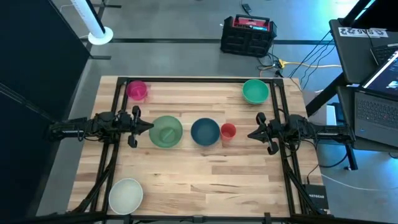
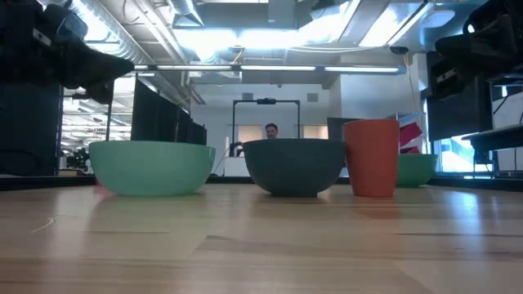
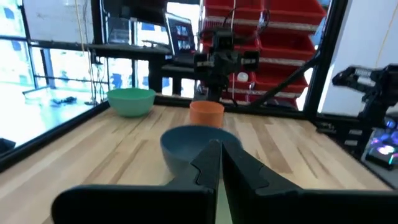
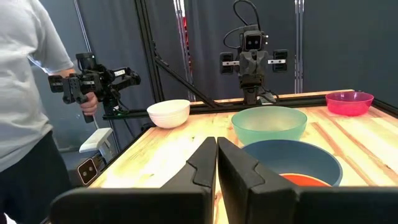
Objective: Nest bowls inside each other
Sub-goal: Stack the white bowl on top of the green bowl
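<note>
Five bowls spread over the wooden table [image 1: 205, 177], none nested. Placed from the dark blue bowl [image 1: 204, 131], at mid-table:

- Pale sage green bowl [image 1: 166, 132]: just beside it on the left arm's side, apart, upright.
- Small orange-red cup [image 1: 228, 130]: just beside it on the right arm's side, upright; touching or not, cannot tell.
- Teal green bowl [image 1: 255, 91]: well apart, toward the far right corner.
- Magenta pink bowl [image 1: 137, 89]: well apart, toward the far left corner.
- White bowl [image 1: 126, 194]: well apart, near the near left corner.

Left tool [image 1: 148, 126]: fingers pressed together, nothing between them, raised above the table just beside the sage green bowl, pointing toward the dark blue bowl.

Right tool [image 1: 251, 133]: fingers likewise closed and empty, raised above the table near the cup, pointing toward the dark blue bowl.

Beyond the table's left end, in the right wrist view: a person in a grey shirt [image 4: 25, 93], hand on a black handheld device [image 4: 90, 84].
</note>
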`<state>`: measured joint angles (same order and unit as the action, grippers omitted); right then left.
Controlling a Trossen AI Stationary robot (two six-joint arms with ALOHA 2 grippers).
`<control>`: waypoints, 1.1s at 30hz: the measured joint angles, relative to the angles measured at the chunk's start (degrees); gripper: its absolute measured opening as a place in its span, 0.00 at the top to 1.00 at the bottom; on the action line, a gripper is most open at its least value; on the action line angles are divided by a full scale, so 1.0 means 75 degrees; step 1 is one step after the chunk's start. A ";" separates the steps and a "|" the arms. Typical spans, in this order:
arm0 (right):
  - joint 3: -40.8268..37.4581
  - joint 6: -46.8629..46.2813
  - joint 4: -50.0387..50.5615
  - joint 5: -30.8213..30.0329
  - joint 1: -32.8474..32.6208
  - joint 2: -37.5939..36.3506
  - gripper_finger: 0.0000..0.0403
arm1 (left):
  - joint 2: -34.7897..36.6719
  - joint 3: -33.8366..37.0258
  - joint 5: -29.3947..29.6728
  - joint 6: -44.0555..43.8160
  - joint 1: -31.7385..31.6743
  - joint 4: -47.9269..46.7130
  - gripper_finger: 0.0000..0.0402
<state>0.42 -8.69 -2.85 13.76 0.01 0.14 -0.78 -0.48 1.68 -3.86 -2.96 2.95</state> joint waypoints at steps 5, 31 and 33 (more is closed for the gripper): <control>-0.0002 0.0001 0.0000 0.0000 0.0002 0.0000 1.00 | -0.0010 -0.0029 0.0006 -0.0037 -0.0139 -0.0114 1.00; 0.0001 0.0003 0.0003 -0.0003 0.0000 0.0000 1.00 | -0.2547 -0.4128 0.0699 -0.0977 -0.1052 -0.2087 1.00; 0.0001 -0.0012 -0.0002 -0.0020 0.0000 0.0000 1.00 | -0.2871 -0.4577 0.0699 -0.1152 -0.1140 -0.2354 1.00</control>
<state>0.43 -8.78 -2.87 13.61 0.01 0.14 -22.31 -34.81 6.92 -12.50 -11.51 -14.71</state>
